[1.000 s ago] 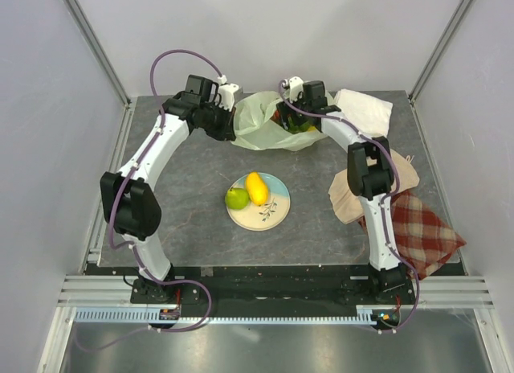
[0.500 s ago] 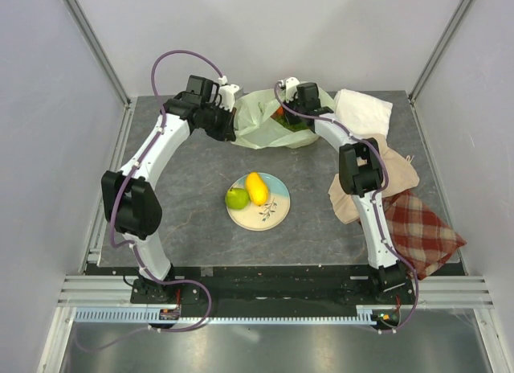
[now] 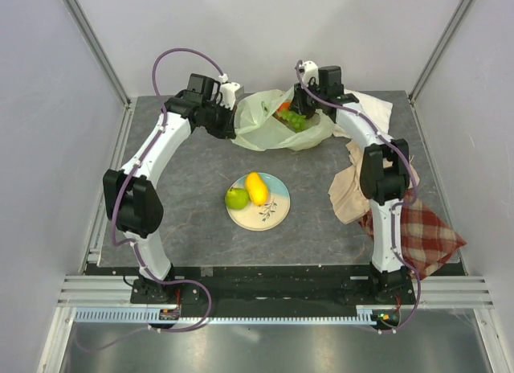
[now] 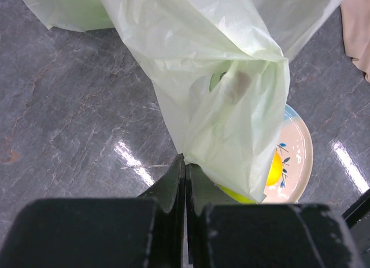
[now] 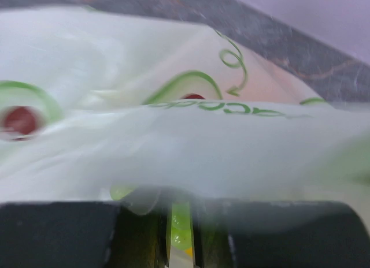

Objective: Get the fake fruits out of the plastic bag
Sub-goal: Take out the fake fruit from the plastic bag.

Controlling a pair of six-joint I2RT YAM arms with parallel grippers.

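Beyond the plate (image 3: 275, 215), on its far side, lies the plastic bag (image 3: 259, 125), and both my arms reach to it. My left gripper (image 4: 185, 171) is pressed together on a fold of the bag's film at the bag's left edge, jaws flat against each other with no gap showing, holding that side up. My right gripper (image 3: 303, 106) hangs over the bag's mouth with its fingers narrow. The right wrist view is blurred and half veiled by film, but something glossy and green sits in the slit between them. I take it to be the green grapes (image 3: 294, 120), which show just under those fingers from above.

So the right arm is the one with the fruit. The plate lies from it toward my bases and a little to the left, well apart from the bag. The bunch seems to lie roughly crosswise, though I cannot be sure.

By count:
- One bag and one plate.
- Two fruits on the plate: one green apple (image 3: 236, 198) and one yellow mango (image 3: 256, 188), touching, the mango's long axis pointing toward the bag.
- In the bag's mouth, one bunch of grapes, one orange fruit (image 3: 283, 108) and part of a dark red round fruit. Any others are hidden.
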